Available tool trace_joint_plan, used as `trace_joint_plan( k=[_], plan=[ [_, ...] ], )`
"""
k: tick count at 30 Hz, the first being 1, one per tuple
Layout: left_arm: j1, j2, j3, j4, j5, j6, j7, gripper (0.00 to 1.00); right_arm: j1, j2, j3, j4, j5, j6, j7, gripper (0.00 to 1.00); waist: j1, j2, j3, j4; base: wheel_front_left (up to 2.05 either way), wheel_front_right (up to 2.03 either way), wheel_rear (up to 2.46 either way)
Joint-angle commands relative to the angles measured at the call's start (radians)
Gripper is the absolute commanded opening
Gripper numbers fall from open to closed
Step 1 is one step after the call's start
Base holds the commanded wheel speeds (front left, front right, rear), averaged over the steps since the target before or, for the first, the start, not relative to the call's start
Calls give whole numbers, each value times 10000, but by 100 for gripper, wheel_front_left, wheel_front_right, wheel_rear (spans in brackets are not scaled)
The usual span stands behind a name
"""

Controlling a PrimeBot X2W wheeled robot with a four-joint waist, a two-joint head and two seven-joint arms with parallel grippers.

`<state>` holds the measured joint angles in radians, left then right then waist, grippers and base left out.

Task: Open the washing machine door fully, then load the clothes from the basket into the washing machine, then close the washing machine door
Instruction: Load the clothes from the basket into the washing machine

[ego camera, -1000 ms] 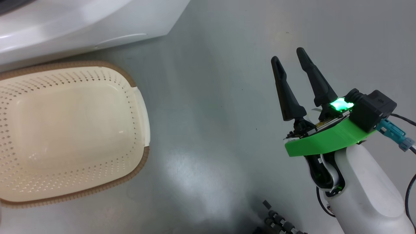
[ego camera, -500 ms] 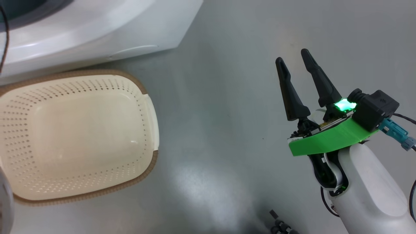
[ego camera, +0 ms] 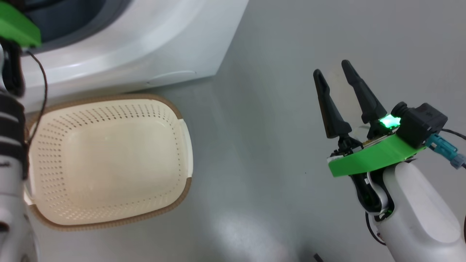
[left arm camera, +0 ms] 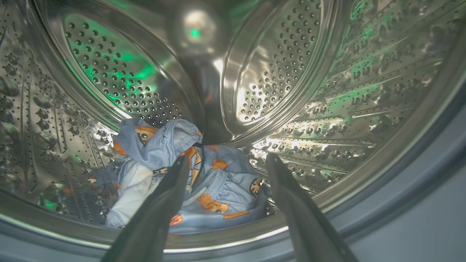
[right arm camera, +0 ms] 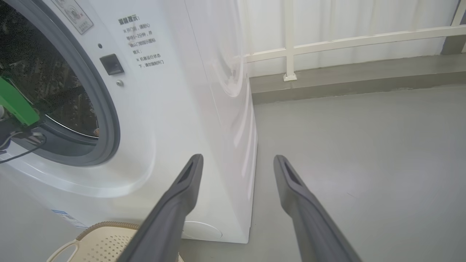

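The clothes [left arm camera: 156,140], blue with orange figures, lie in a heap on the floor of the steel drum [left arm camera: 327,91]. My left gripper [left arm camera: 227,159] is open just above them, holding nothing, reaching in through the washing machine [right arm camera: 174,109] opening. Its green wrist mount [ego camera: 16,25] sits at the grey gasket [right arm camera: 105,109]. The cream basket [ego camera: 109,160] stands empty on the floor before the machine. My right gripper [ego camera: 331,68] hangs open and empty over the floor, well right of the basket. The washing machine door is out of view.
Grey floor [ego camera: 255,145] stretches to the right of the machine and basket. A white railing [right arm camera: 327,40] and a raised ledge run along the far wall. My left forearm [ego camera: 11,145] stands beside the basket's left end.
The head camera has swung, so the basket and machine sit further right and lower in view. My left arm's green mount and forearm have come into view. The right gripper stays open.
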<state>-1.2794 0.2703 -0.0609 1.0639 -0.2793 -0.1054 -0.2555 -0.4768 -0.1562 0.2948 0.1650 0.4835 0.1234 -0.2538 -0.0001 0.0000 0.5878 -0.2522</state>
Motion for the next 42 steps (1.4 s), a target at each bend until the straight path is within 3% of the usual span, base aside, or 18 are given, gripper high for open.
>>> trace_joint_plan(
  k=[1, 24, 42],
  plan=[
    [461, 436, 139, -498, -94, -68, -58, 100, 471, -70, 225, -136, 25, 73, -80, 100, 1, 0, -451, 223, 0, 0, 0],
    [5528, -403, 480, -3540, 132, -190, -62, 100, 1492, -577, 279, 454, 402, 73, -80, 100, 1, 0, -3485, 1245, 0, 0, 0],
    [8746, -769, 828, -5831, 88, -211, -62, 100, 2071, -809, -70, 536, 544, 73, -80, 100, 1, 0, -4624, 1883, 0, 0, 0]
  ],
)
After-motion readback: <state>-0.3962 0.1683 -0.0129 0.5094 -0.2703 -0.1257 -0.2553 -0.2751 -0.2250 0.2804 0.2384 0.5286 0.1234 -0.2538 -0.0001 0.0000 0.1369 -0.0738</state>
